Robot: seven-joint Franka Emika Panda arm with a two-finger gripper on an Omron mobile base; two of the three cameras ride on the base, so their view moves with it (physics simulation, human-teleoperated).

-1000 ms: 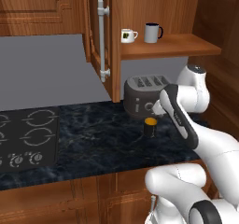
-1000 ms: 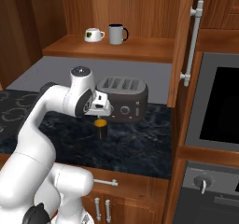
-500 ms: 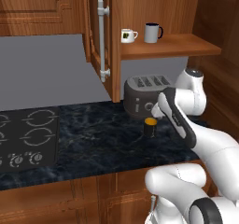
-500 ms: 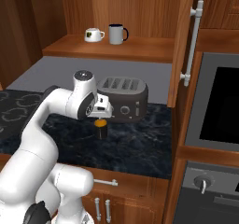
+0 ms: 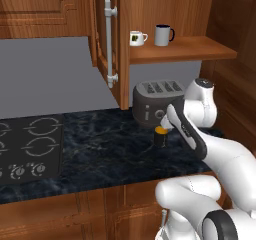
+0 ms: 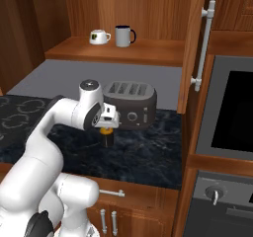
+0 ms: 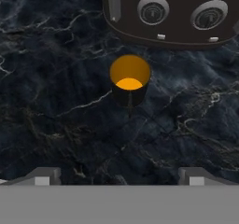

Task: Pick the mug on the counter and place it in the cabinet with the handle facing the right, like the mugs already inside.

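Black cylindrical mug (image 7: 129, 85), orange-yellow inside, stands upright on marbled dark stone bench (image 5: 90, 149), just before the toaster (image 6: 129, 104). Hand (image 7: 119, 177) hovers above, fingers spread open, empty; bare bench around the mug's other sides.

Mug (image 7: 129, 84): small, black, orange-yellow inside, upright on the dark marbled table (image 7: 51, 101), mouth open upward; loop handle not discernible. Cabinet (image 5: 176, 51): brown wood, door open, long silver bar on it, plain shelf well above the mug.

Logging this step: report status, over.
Hand open, above mug. Mug upright on counter, ungrasped. Toaster close behind mug.
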